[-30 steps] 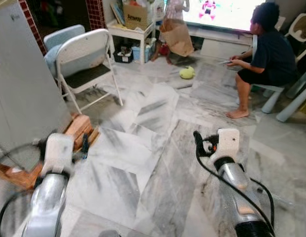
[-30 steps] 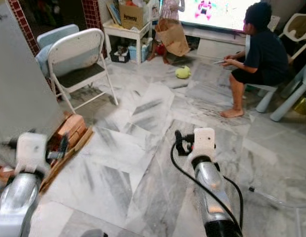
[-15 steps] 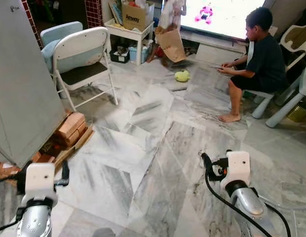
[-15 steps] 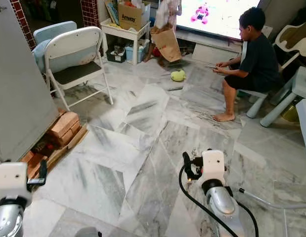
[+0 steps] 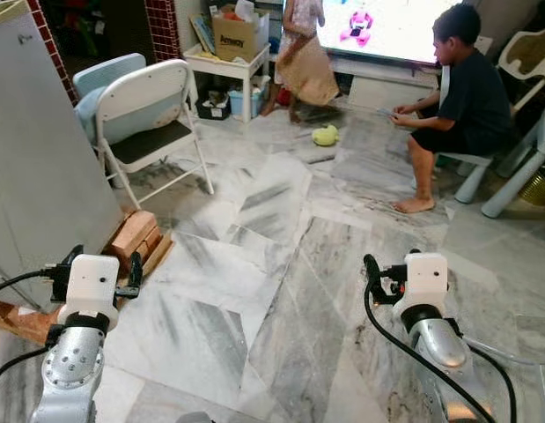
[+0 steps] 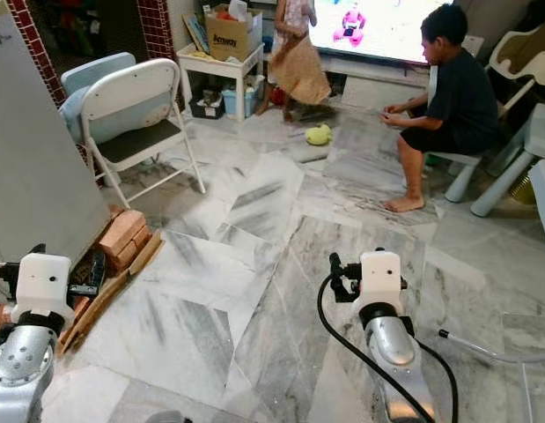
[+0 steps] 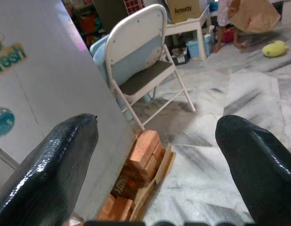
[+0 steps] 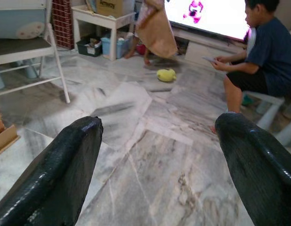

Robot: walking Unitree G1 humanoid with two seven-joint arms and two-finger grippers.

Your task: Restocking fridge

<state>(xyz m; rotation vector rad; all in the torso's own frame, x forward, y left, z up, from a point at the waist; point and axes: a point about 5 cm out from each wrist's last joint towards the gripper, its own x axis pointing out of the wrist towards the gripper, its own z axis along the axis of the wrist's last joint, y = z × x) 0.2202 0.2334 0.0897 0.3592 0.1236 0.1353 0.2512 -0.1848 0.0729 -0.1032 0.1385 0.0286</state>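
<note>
The tall grey fridge stands at my left, its side panel with stickers close to my left arm. My left gripper is open with nothing between its black fingers, and it points past the fridge corner toward the bricks and the folding chair. My left wrist hovers low near the fridge's base. My right gripper is open and holds nothing, facing the marble floor and the television. Its wrist hangs over the floor at my right.
A white folding chair stands beside the fridge. Bricks on wooden boards lie at its foot. One person sits on a stool, another stands by the television. A yellow toy lies on the floor. White plastic chairs are at the right.
The view has shifted a little. My left arm has barely moved and still sits near the fridge's base. The standing person by the television has moved.
</note>
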